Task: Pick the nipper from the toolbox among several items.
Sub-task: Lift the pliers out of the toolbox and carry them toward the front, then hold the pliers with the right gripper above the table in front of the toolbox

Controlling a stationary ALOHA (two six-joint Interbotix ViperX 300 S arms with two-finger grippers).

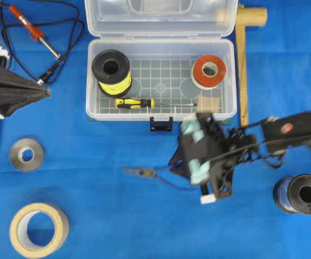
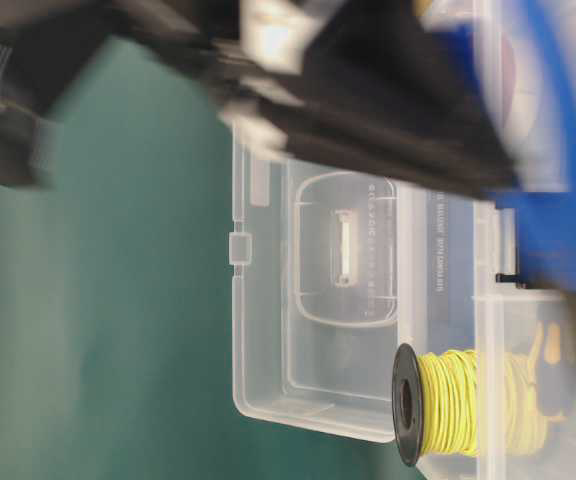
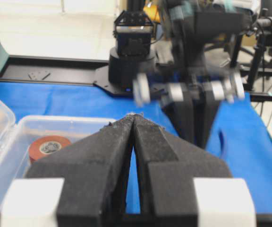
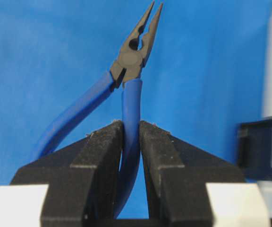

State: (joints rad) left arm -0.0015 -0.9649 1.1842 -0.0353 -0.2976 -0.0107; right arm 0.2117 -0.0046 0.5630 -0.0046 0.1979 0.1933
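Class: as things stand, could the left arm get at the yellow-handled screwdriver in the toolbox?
Probably yes. The toolbox lid is open, the screwdriver lies uncovered near its front wall, and the left end effector sits shut beside the box, holding nothing.

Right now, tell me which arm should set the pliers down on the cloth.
Right. The right gripper is already clamped on one blue handle of the pliers, outside the box. The left gripper sits shut and empty at the left edge.

You see the nipper [image 4: 126, 90] with glossy blue plastic handles and matt dark metal jaws. The pads [image 4: 98, 161] look like rough black foam. The toolbox [image 1: 161, 81] is clear smooth plastic; the cloth [image 1: 90, 216] is matt blue.
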